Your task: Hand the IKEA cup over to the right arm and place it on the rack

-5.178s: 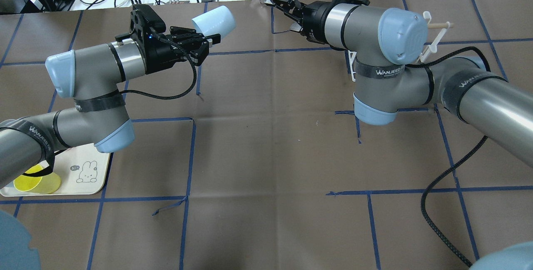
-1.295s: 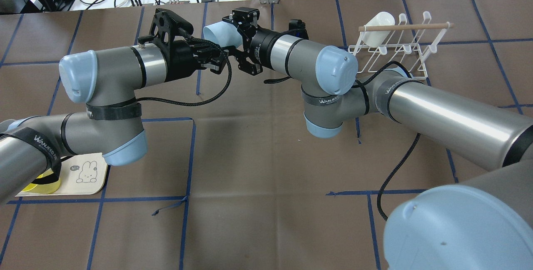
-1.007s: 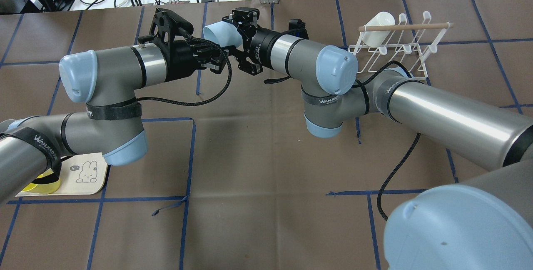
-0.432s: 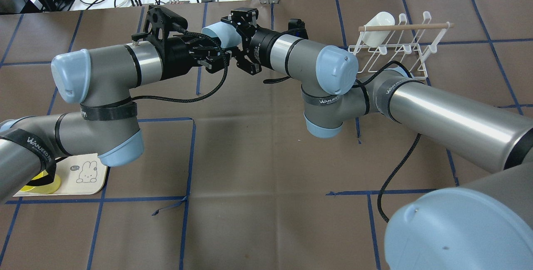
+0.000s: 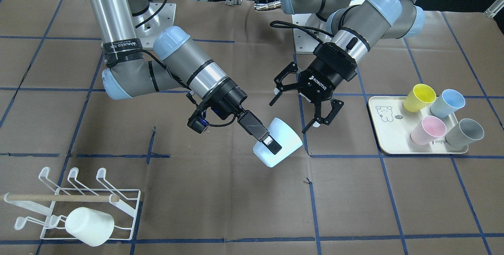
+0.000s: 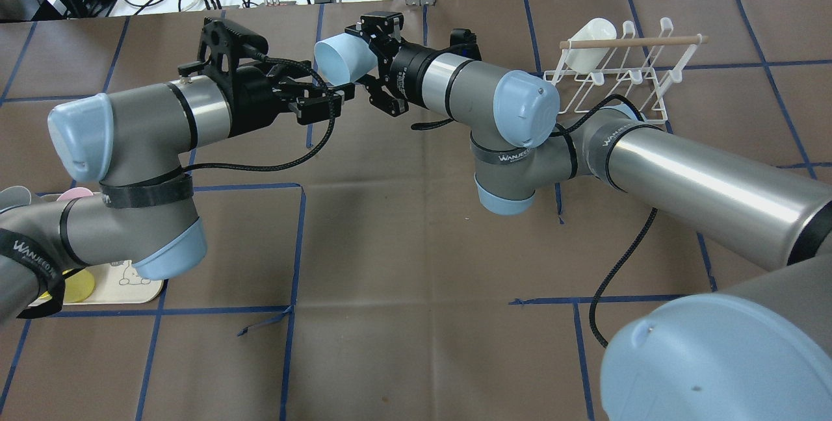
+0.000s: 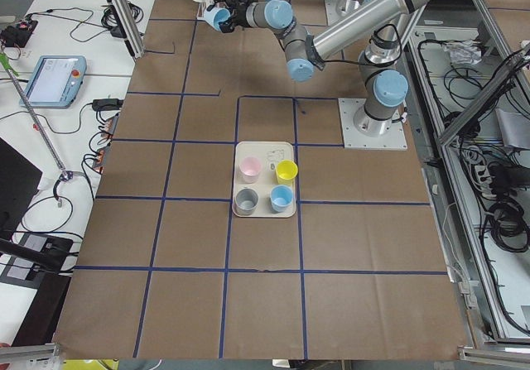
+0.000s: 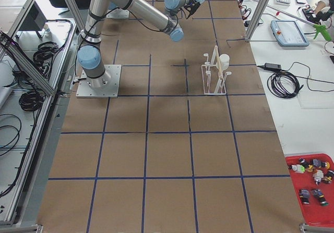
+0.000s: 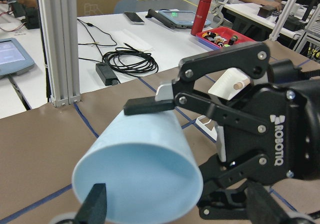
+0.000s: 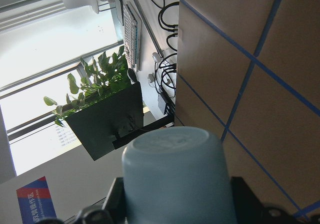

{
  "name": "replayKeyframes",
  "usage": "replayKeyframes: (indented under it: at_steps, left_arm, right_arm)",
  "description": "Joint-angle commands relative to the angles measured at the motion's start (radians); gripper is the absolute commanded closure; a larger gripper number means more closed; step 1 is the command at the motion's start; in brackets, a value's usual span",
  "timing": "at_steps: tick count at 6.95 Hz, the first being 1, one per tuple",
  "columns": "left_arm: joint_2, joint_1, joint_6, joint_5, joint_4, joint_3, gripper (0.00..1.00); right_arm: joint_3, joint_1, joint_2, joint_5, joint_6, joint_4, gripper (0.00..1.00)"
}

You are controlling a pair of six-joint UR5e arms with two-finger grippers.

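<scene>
Left tool is backing off the cup now, fingers spread apart. Right tool is staying clamped on it.

Smooth plastic cup, brushed-metal right arm, white wire rack, wooden dowel, matt brown paper

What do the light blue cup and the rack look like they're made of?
Light blue cup: probably plastic, matte, thin-walled and evenly coloured. Rack: white-coated wire, likely metal judging by its thin bent rods. Its dowel looks like bare light wood.
</scene>
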Motion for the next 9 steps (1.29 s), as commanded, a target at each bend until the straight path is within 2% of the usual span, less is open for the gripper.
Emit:
replayKeyframes:
  at_steps: [1, 2, 3, 4, 5, 6, 7, 8, 9]
  left_arm:
    - [0.136, 0.148, 0.004, 0.001, -0.075, -0.097, 0.0]
    - [0.16, 0.215, 0.004, 0.002, -0.17, -0.08, 0.0]
    - [0.145, 0.228, -0.005, 0.043, -0.252, -0.024, 0.0]
    - [0.123, 0.228, -0.103, 0.12, -0.339, 0.085, 0.0]
    - [0.1, 0.222, -0.196, 0.132, -0.467, 0.191, 0.0]
    - [0.06, 0.189, -0.224, 0.236, -0.504, 0.255, 0.0]
    - [0.034, 0.116, -0.295, 0.357, -0.604, 0.327, 0.0]
    - [-0.007, 0.043, -0.383, 0.487, -0.762, 0.45, 0.0]
    - [-0.044, -0.009, -0.447, 0.548, -0.965, 0.581, 0.0]
  right_arm:
    - [0.002, -0.009, -0.002, 0.0, -0.003, 0.005, 0.57]
    - [0.0, -0.029, -0.003, 0.0, -0.012, 0.007, 0.57]
    - [0.006, -0.049, -0.005, 0.002, -0.057, 0.008, 0.57]
    - [0.01, -0.082, -0.008, 0.002, -0.128, 0.008, 0.6]
    - [0.011, -0.109, -0.009, -0.001, -0.27, 0.008, 0.68]
    - [0.011, -0.147, -0.012, -0.002, -0.443, 0.011, 0.72]
    - [0.011, -0.181, -0.014, -0.005, -0.648, 0.014, 0.79]
    - [0.013, -0.216, -0.014, -0.017, -0.86, 0.016, 0.83]
    - [0.013, -0.251, -0.015, -0.024, -1.064, 0.016, 0.83]
